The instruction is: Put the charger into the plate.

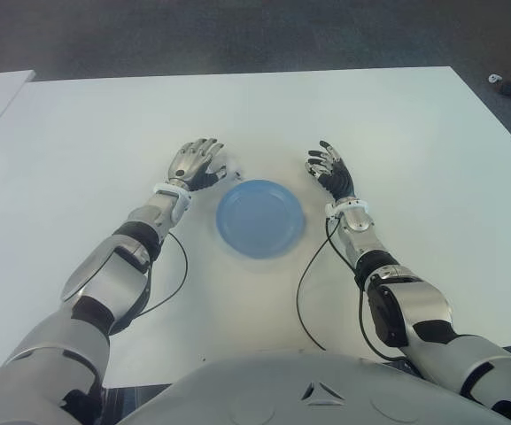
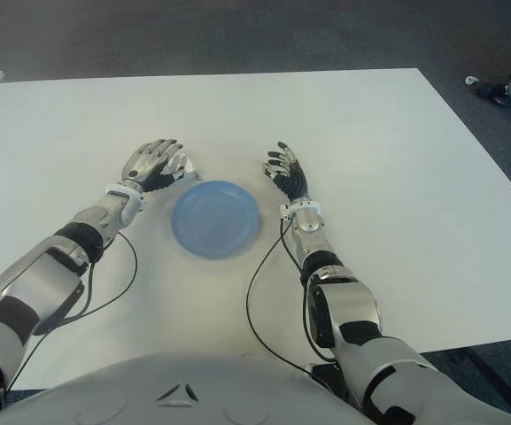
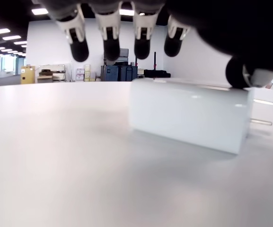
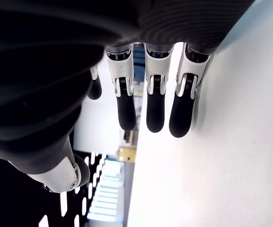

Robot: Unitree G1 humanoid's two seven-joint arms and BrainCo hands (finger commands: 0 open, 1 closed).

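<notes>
the left hand [image 1: 193,165] hovered with loose, empty fingers over the charger [image 3: 189,115], left of the plate [image 1: 260,217]; the right hand [image 1: 329,171] on the right of it was released.

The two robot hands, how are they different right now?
The left hand hovers palm-down over the white charger, fingers spread above it; the right hand has nothing under it. The left hand is left of the blue plate, the right hand on its right. Both are open, holding nothing.
</notes>
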